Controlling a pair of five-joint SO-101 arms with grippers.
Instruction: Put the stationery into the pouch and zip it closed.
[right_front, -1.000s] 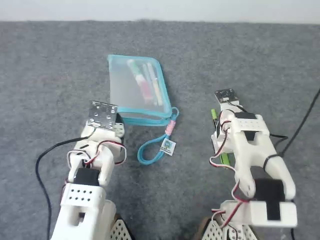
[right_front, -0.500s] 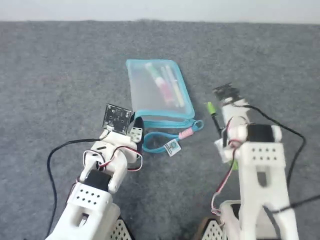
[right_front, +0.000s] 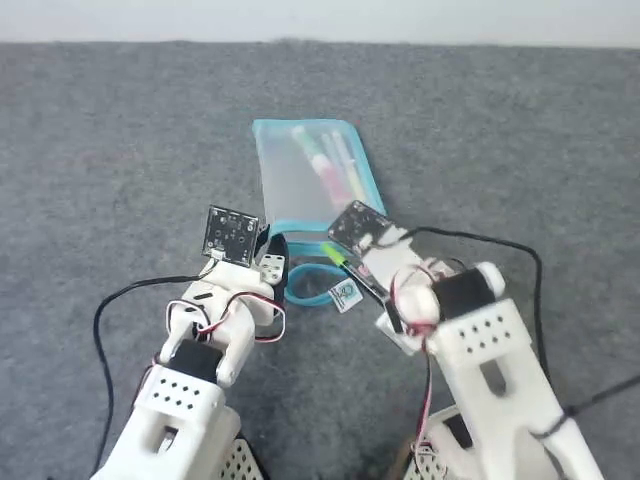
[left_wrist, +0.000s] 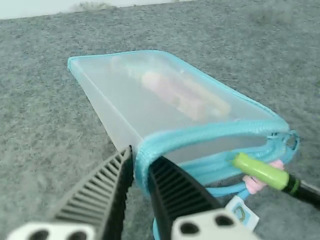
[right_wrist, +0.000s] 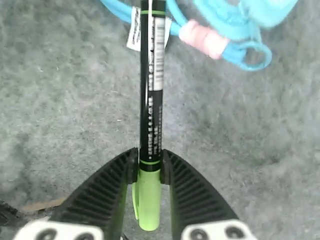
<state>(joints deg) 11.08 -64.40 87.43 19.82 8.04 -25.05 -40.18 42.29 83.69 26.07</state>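
Grey felt covers the table (right_front: 120, 120) up to its far edge, where a pale wall begins.

From the high view, a translucent flat pouch with turquoise zip trim (right_front: 300, 175) lies near the middle of the table, its closed end toward the far edge and its mouth toward the arms. Several coloured pens (right_front: 330, 165) show through its skin. The left gripper (right_front: 274, 250) sits at the near left corner of the mouth. The right gripper (right_front: 375, 288) comes in from the near right, carrying a black marker with a lime-green tip (right_front: 335, 252). That tip lies just beside the mouth, above the turquoise wrist strap (right_front: 305, 287) and its small paper tag (right_front: 345, 296).

The left wrist view has the left gripper's ribbed black fingers (left_wrist: 112, 187) pinched together on the turquoise rim, lifting it so the mouth gapes a little. The marker's green tip is outside, just beside the opening and near a pink bead (left_wrist: 252, 184) on the strap.

The right wrist view shows the right gripper's fingers clamped on the marker at the rear green cap, and the barrel running straight out toward the tag and bead.

My reading: the step in hand is inserting the last marker while the left arm holds the mouth open. Next, the tip likely needs lifting over the lower rim and lining up with the gap before pushing in. The strap lying in front could snag it. Zipping is not yet begun.
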